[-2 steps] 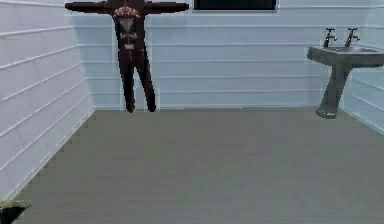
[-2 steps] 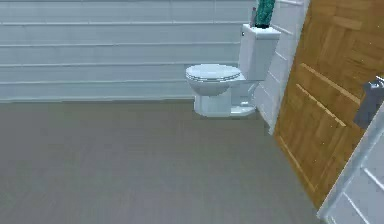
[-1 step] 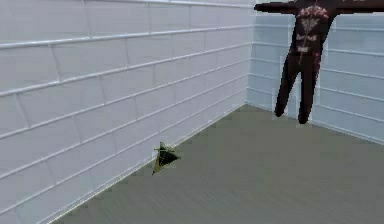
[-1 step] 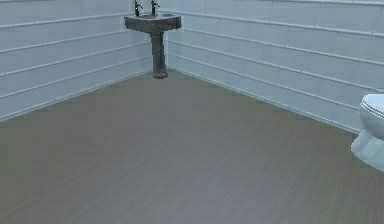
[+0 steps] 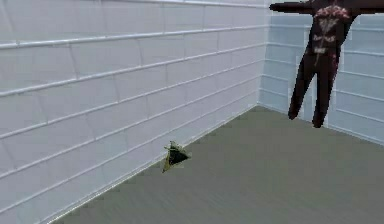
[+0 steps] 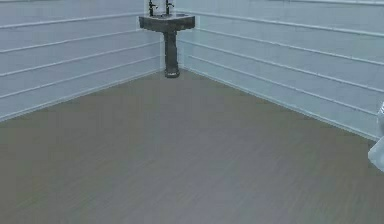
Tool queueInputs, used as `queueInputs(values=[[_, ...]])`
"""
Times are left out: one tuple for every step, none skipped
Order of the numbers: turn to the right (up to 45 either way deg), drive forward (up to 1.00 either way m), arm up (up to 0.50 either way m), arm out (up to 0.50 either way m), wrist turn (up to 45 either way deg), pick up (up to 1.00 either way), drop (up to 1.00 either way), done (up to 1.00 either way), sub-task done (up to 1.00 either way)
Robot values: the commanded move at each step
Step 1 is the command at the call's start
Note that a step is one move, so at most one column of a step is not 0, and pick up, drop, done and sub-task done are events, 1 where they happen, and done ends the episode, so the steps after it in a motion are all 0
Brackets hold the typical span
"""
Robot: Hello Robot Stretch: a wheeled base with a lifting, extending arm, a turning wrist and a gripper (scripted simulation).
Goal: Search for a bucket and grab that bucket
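Trouble from here is mostly a wasted search. Where the bucket is cannot be told, so I judge the hunt unfinished and no grab can be lined up yet. The gripper's state cannot be told either.

One mistake would be to take the small dark green thing (image 5: 176, 155) for the target. It lies at the floor's edge, against the foot of the white panelled wall (image 5: 90, 90) in the forward view. It looks pointed rather than round and is too small to name.

Another mistake would be to press on into the far corner of the floor ahead. Walls close it off on two sides there, and a base turning in that pocket could scrape the panels.

A dark figure (image 5: 322, 50) with arms spread stands against the wall just right of that corner. Its top is cut by the forward view's upper edge, and I cannot tell whether it is a statue or something hung up. It would block a sweep along that wall.

In the arm side view a pedestal sink (image 6: 168, 35) stands in the far corner of the grey floor (image 6: 180, 150), touching the wall behind it. The floor runs from the bottom edge up to the sink, so a turn to that side looks the easier route.

A pale rounded thing (image 6: 377, 150) is cut off by the arm side view's right edge. It sits near the robot, and a careless swing could clip it.
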Motion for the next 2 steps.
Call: queueInputs(values=[[0.0, 0.35, 0.00, 0.00, 0.0, 0.00, 0.00, 0.00, 0.00], [45.0, 0.00, 0.00, 0.00, 0.0, 0.00, 0.00, 0.00, 0.00]])
